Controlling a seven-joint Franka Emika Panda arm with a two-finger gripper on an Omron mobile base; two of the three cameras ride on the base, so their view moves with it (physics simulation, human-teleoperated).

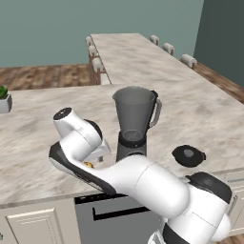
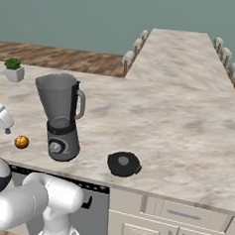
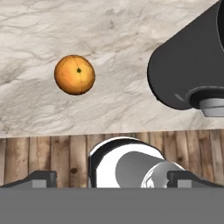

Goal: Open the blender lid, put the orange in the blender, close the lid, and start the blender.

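So, you have the orange (image 3: 75, 74) lying on the marble counter (image 2: 189, 119), near its front edge. In the hand view it sits at about ten o'clock from the centre, with its small dark stem mark facing the camera and bare stone all round it. In the right base view you see the orange (image 2: 21, 141) at nine o'clock of the blender (image 2: 62, 116), near it but not touching. In the left base view only a sliver of it (image 1: 88, 164) peeks out beside the arm's white links.

You find the blender standing upright with its smoky jar open at the top and the handle on the jar's side. Its round knob faces the counter's front edge; in the hand view the dark base (image 3: 188, 65) looms at two o'clock, apart from the fruit.

You see the lid (image 2: 123, 163) lying flat on the counter at about four o'clock of the blender in the right base view, apart from it and close to the front edge, its little centre knob up.

Your gripper (image 3: 111, 177) has its two dark tips spread wide at the bottom of the hand view, nothing between them, well clear of the orange.

A small potted plant (image 2: 13, 69) stands at eleven o'clock of the blender, well apart.
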